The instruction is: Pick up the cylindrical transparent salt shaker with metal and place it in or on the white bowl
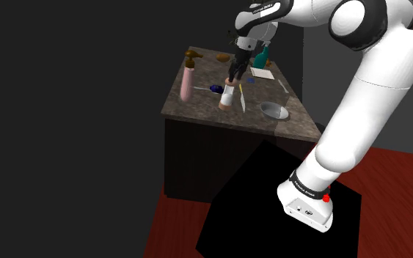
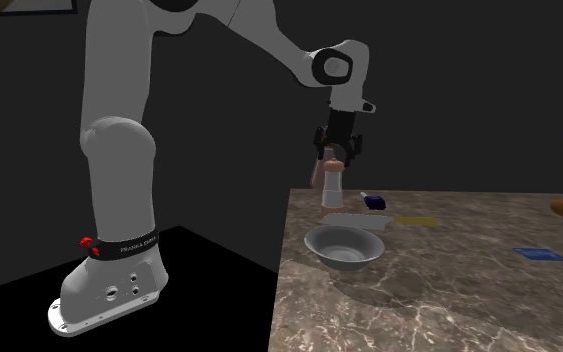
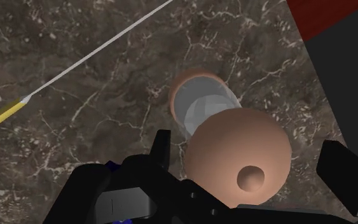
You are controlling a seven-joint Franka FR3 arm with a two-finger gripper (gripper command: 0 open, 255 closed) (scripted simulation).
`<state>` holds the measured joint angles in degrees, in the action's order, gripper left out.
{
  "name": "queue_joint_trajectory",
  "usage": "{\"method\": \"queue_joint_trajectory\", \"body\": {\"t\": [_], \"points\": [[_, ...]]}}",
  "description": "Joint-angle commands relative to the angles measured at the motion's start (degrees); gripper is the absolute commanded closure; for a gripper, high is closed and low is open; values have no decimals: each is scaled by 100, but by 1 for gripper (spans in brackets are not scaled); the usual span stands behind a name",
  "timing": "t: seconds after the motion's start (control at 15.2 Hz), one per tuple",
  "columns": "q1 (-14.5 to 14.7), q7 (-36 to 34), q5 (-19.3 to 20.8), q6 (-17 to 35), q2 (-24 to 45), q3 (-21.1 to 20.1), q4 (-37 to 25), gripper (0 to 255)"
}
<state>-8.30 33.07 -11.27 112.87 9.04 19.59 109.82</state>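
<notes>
The tool (image 3: 247, 143) hangs straight down over the salt shaker (image 3: 238, 149), its two black fingers (image 3: 161, 149) standing apart on either side of the shaker's pinkish-brown cap, with a gap showing on both sides. It holds nothing. In the second exterior view the tool (image 2: 337, 148) sits at the level of the shaker's (image 2: 332, 185) top. The shaker has a clear body and stands upright on the tabletop (image 1: 205, 110), a dark stone slab with pale veins.

Just beside the shaker, toward the shoulder view's right, lies a yellow-handled utensil (image 2: 354, 220). Nearer and further right is the grey bowl (image 1: 273, 111), apart from the shaker. To the shoulder view's left stands a pink pump bottle (image 1: 188, 80). At the far side are a teal bottle (image 1: 262, 53) and a white sheet (image 1: 263, 74).

The tabletop rests on a dark cabinet. The floor (image 1: 388, 190) is red-brown, the walls are dark, and the arm's stand (image 1: 256, 212) is black.
</notes>
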Motion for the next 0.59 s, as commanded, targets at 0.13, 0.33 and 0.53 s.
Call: {"method": "queue_joint_trajectory", "body": {"t": [0.13,0.33,0.53], "points": [[9,22,-30,177,36,-12,141,0],[9,23,-30,177,36,-12,141,0],[9,22,-30,176,36,-12,140,0]]}}
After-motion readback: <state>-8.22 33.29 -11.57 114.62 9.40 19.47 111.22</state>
